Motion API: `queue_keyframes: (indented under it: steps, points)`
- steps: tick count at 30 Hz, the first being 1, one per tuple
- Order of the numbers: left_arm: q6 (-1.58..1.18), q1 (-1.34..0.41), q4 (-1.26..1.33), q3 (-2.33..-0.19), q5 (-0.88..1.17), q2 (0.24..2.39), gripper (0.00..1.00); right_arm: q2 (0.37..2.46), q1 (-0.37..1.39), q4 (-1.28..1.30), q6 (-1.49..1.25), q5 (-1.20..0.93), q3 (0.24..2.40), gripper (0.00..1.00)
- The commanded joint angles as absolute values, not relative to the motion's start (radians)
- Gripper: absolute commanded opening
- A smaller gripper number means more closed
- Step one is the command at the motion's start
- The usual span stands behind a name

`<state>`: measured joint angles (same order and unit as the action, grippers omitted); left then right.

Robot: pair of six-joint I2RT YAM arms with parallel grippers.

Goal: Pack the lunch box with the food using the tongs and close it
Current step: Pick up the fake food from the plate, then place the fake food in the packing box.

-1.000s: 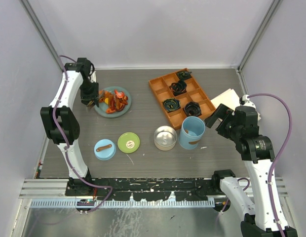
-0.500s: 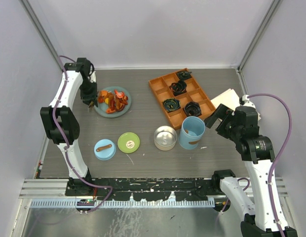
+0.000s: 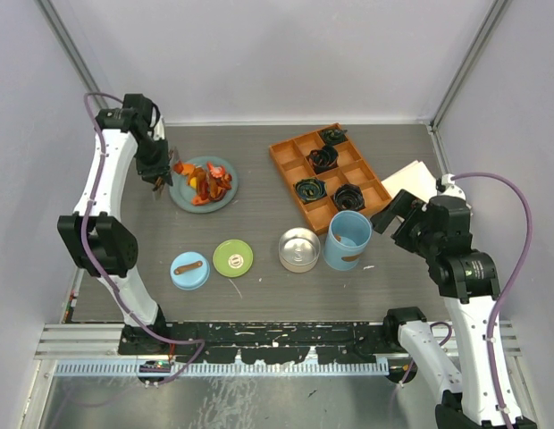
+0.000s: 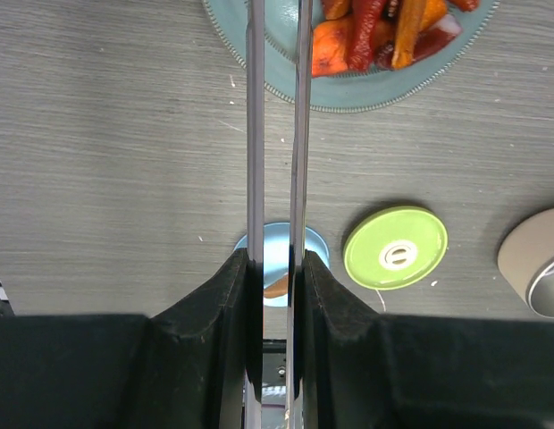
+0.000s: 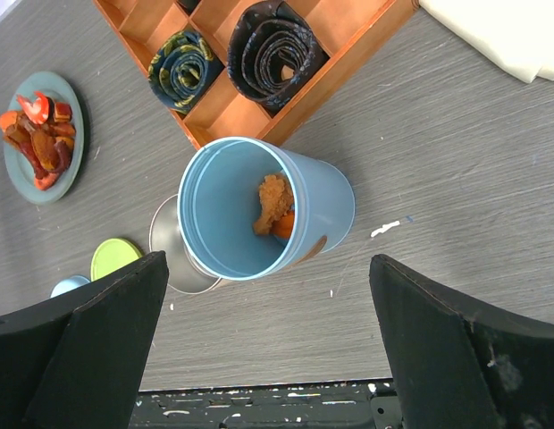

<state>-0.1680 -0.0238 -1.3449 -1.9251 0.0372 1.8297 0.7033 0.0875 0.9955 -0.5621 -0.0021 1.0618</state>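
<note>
My left gripper is shut on the grey tongs. Their two arms run nearly parallel, close together, up over the left rim of the teal plate; the tips are out of the wrist view. Orange, red and dark food lies piled on the plate. The light-blue cylinder stands open with a brown and an orange chunk inside. Beside it stands the steel tin. The green lid and the blue lid lie apart on the table. My right gripper hangs open above the cylinder, holding nothing.
An orange compartment tray with black coils sits behind the cylinder. A white cloth lies at the back right. Grey walls close in the table on three sides.
The left jaws have squeezed the tongs' arms closer together. The left arm has swung up and to the left, with the tongs staying by the plate's left edge. The right arm is unchanged.
</note>
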Motion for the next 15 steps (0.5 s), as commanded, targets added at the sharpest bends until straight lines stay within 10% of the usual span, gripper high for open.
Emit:
queue_keyframes:
  steps: [1,15]
  points:
    - [-0.182,-0.072,-1.374,-1.996,0.096,1.743,0.07,0.687,0.084,0.958,-0.582,-0.009,1.091,1.0]
    - [-0.317,-0.526,-1.386,-2.152,0.161,1.726,0.09,0.652,0.084,0.98,-0.593,0.004,1.091,1.0]
